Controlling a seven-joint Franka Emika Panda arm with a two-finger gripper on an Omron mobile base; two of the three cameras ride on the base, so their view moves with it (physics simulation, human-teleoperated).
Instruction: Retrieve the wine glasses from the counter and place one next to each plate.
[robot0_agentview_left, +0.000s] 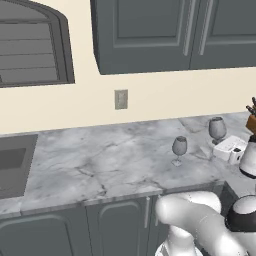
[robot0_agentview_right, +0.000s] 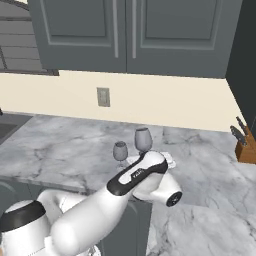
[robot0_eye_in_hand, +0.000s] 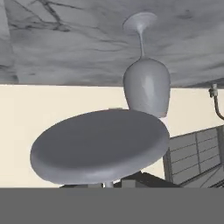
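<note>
**Position of task items.** One wine glass stands upright on the counter (robot0_agentview_left: 100, 160); the other is held up off it by the gripper. The farther glass (robot0_agentview_left: 217, 129) is held in the robot's white hand. The nearer glass (robot0_agentview_left: 179, 148) stands a little apart from it on the sink side, toward the counter's front edge. The two glasses are not touching.

**Hand.** The robot's wrist sits low. The hand camera is rolled over, so the counter shows at the top of its view. One glass (robot0_eye_in_hand: 146, 87) is seen whole, and a broad grey disc on a thin stem (robot0_eye_in_hand: 100, 146) sits very close to the lens. This is judged to be the foot of the other glass. The hand view shows the fingertips at the bottom, gripping its stem.

**Step in hand (judgement).** Carrying the first glass.

**Recommendations.**
- Keep a gentle grip on the stem.
- Lift further before swinging, to clear the neighbouring glass.
- Keep the glass upright in transit.
</note>
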